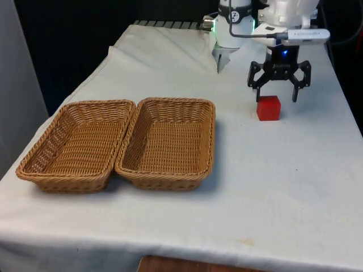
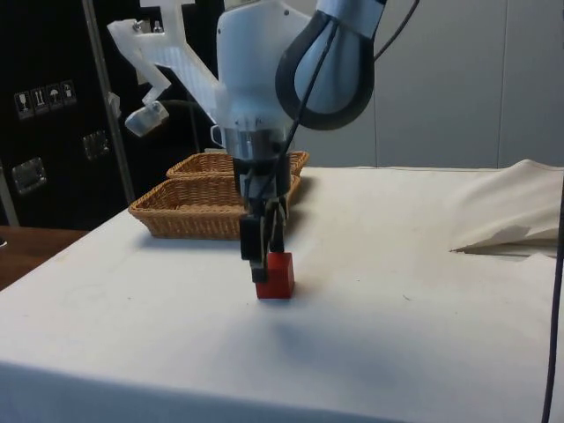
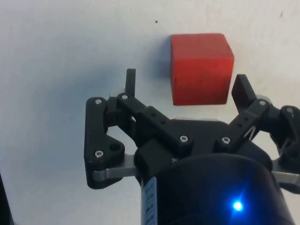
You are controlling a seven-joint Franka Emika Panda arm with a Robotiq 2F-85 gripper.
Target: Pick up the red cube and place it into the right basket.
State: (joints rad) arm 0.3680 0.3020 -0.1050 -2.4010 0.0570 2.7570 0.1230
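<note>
Front view shows the red cube [image 1: 268, 107] resting on the white cloth [image 1: 272, 187] at the front view's right, well apart from both baskets and not yet lifted. The gripper [image 1: 278, 93] hangs just above and slightly behind the cube, its two black fingers spread wide, released and holding nothing; one fingertip [image 1: 295, 97] hangs beside the cube's upper corner without touching it. From the side view the gripper [image 2: 263, 264] reaches down close to the cloth, with the cube [image 2: 276, 276] just beside the fingers and partly hidden behind them. Through the wrist view the cube [image 3: 200, 68] lies ahead of the open gripper [image 3: 185, 86], set nearer to one finger [image 3: 243, 89] than to the other, and no finger is in contact with it. Two brown wicker baskets sit side by side, touching along their long rims: the right basket [image 1: 170, 173] lies nearer the cube, and the left basket [image 1: 68, 178] sits beyond it towards the front view's left.
</note>
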